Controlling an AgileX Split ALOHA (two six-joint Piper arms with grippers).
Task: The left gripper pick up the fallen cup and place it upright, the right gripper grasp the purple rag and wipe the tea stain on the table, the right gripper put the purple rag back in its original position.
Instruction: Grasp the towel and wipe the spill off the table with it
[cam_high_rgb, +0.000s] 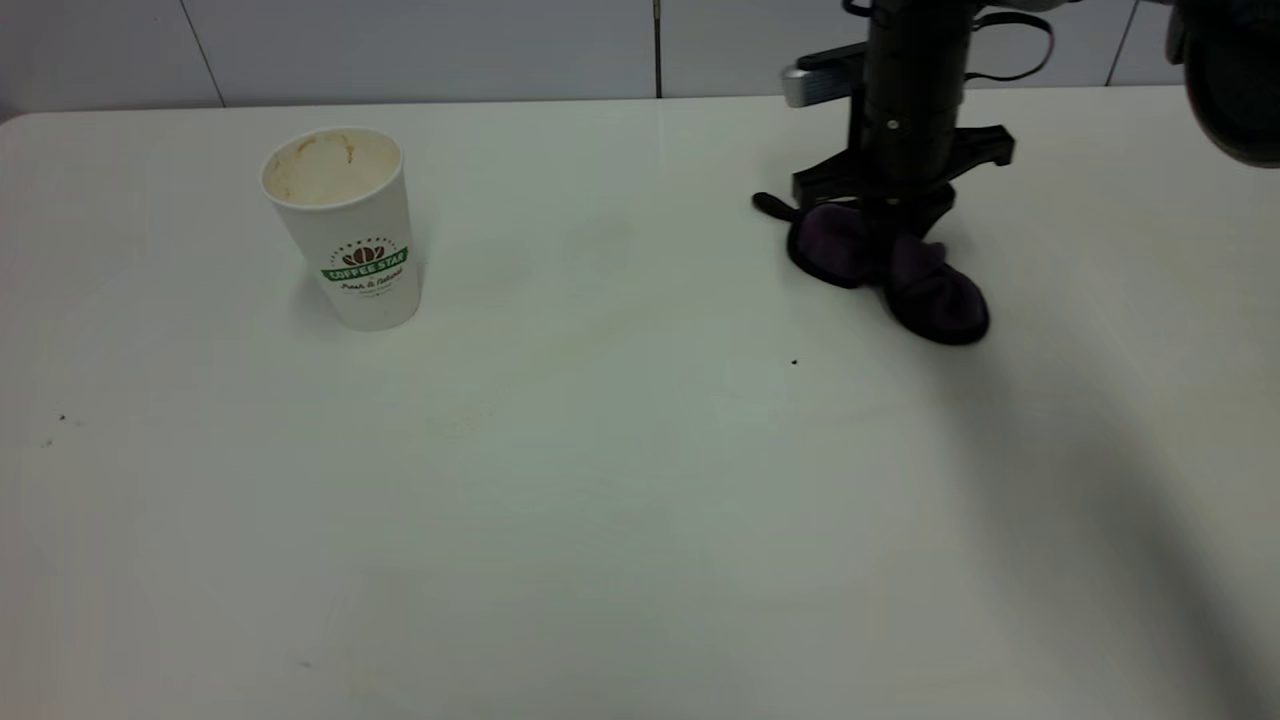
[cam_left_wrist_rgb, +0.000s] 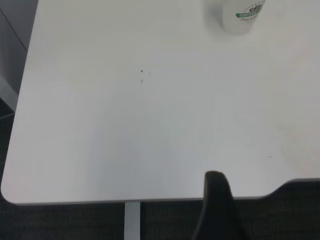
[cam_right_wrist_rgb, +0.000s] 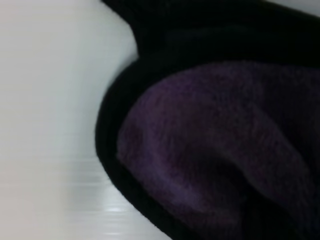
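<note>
Pressing down on the purple rag (cam_high_rgb: 885, 270) at the far right of the table (cam_high_rgb: 640, 520), with the right gripper (cam_high_rgb: 893, 222) standing upright over it on its round black wrist column; fingertips sinking out of sight into the bunched cloth, so not showing whether clamped on it or merely spread above it, only the wide black bracket splaying out to either side. Lying partly under that gripper and partly spilling toward the near side, with the short black loop tab poking out on the side toward the cup. Filling the right wrist view almost wholly with purple rag (cam_right_wrist_rgb: 210, 160), fuzzy pile and black edging against a strip of white table (cam_right_wrist_rgb: 45, 100), detail the exterior view is not giving. Standing upright well apart at the far left, the cup (cam_high_rgb: 345, 228), mouth open and tan-stained inside, green banner logo facing the camera. Showing in the left wrist view as only the lower part of the cup (cam_left_wrist_rgb: 241, 15), near the table's far reach, plus the rounded corner and edge of the table (cam_left_wrist_rgb: 100, 150) over a dark floor, and one black finger of the left gripper (cam_left_wrist_rgb: 216, 207) hanging off beyond the table's edge, its jaw state not readable. Showing faint pale brownish smears across the middle of the white surface, a tiny black speck (cam_high_rgb: 794, 362) nearer the rag, and a grey panelled wall (cam_high_rgb: 420, 45) running behind the far edge.
</note>
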